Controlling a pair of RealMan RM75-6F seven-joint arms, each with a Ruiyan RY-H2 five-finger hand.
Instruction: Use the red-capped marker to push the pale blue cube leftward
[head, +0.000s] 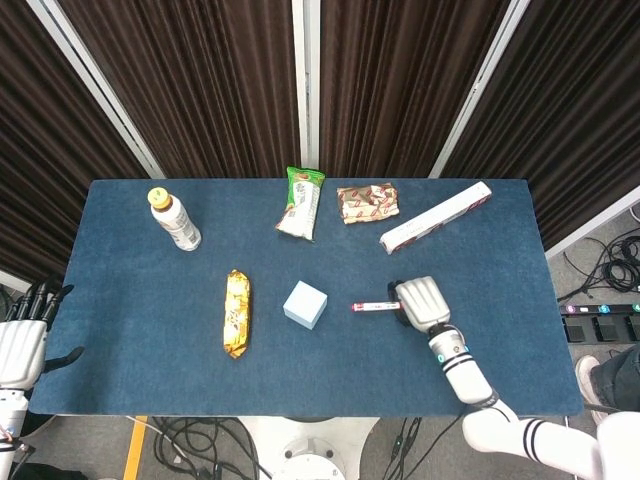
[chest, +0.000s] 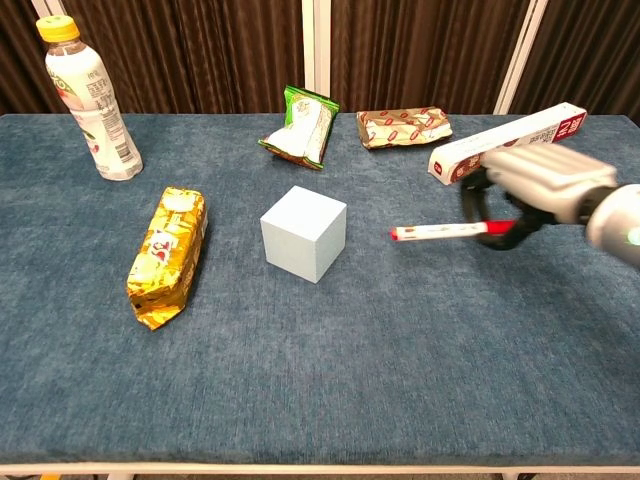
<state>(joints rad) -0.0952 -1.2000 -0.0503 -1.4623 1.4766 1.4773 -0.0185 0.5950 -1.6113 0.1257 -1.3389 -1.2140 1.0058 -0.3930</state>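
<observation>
The pale blue cube (head: 305, 304) (chest: 303, 232) sits near the table's middle, turned a little on its base. To its right my right hand (head: 421, 302) (chest: 537, 184) grips the red-capped marker (head: 374, 306) (chest: 443, 232), which lies level with its red cap pointing left at the cube. A clear gap separates the cap from the cube. My left hand (head: 24, 340) hangs off the table's left edge with fingers spread and nothing in it; the chest view does not show it.
A gold snack packet (head: 236, 312) (chest: 168, 255) lies just left of the cube. At the back stand a yellow-capped bottle (head: 174, 220) (chest: 91, 98), a green bag (head: 301, 202), a red-patterned packet (head: 367, 203) and a long white box (head: 435, 217) (chest: 506, 140).
</observation>
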